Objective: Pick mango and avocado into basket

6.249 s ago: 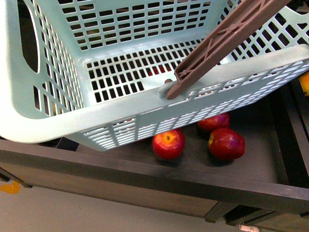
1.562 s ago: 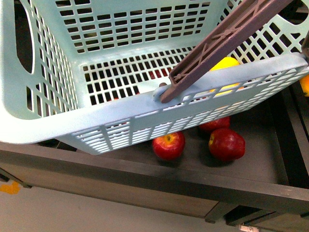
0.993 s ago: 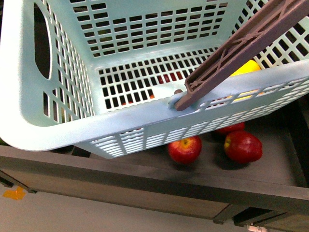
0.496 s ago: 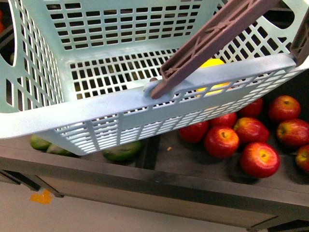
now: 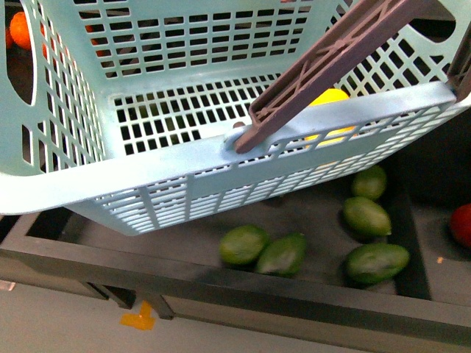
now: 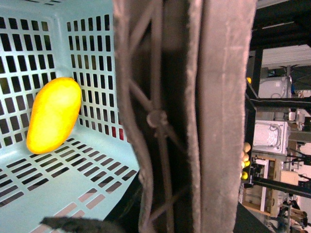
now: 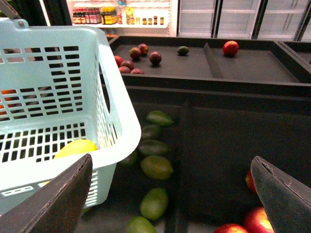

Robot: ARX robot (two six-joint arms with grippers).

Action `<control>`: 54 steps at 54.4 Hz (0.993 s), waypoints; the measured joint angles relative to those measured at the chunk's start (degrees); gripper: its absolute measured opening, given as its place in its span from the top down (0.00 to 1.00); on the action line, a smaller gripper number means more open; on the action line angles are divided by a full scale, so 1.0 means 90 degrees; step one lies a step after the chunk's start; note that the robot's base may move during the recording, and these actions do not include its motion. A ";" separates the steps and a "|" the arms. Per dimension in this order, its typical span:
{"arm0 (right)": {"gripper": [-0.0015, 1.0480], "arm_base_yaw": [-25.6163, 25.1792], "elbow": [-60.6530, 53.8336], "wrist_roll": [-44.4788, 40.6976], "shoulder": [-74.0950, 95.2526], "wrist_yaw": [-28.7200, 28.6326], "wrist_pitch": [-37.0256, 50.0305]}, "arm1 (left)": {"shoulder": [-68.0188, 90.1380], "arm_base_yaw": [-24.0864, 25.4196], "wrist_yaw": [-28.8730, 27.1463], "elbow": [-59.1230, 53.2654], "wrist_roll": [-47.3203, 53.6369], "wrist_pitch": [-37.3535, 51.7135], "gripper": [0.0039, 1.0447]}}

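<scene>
The turquoise basket hangs tilted and fills the front view. My left gripper is shut on its brownish handle, which hides the fingers. The yellow mango lies inside on the basket floor, and its top shows behind the near rim as the mango. Several dark green avocados lie in the dark tray under the basket. In the right wrist view my right gripper stands open beside the basket, above the avocados, with nothing between its fingers.
Red apples lie in the neighbouring compartment; one apple shows at the right edge. A dark divider separates the compartments. An orange fruit shows behind the basket. A back shelf holds scattered fruit.
The basket was empty at first and now holds the mango. The scene under it has shifted from red apples to green avocados. The left gripper's grip on the handle stays the same.
</scene>
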 joint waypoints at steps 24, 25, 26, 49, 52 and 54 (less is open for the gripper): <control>0.08 0.0005 -0.0002 0.0000 0.0002 -0.0053 0.0000 | 0.0000 0.0061 0.0002 0.0000 0.0002 0.0000 0.85; 0.08 0.0005 -0.0002 -0.0002 0.0002 -0.0056 0.0000 | 0.0000 0.0085 -0.0017 0.0000 0.0000 0.0000 0.85; 0.08 0.0005 -0.0002 0.0000 0.0005 -0.0063 0.0000 | 0.0000 0.0095 -0.0029 0.0000 -0.0002 0.0000 0.85; 0.08 -0.0724 0.1275 0.1807 0.1316 0.1637 -0.3332 | 0.0000 -0.0005 0.0083 0.0000 0.0015 0.0000 0.85; 0.08 -0.1037 0.1404 0.1753 0.1906 0.1212 -0.2888 | 0.0000 -0.0017 0.0100 0.0002 0.0015 0.0000 0.85; 0.08 -0.1219 0.1525 0.1634 0.2295 0.0920 -0.2562 | 0.0000 -0.0027 0.0107 0.0000 0.0015 0.0000 0.85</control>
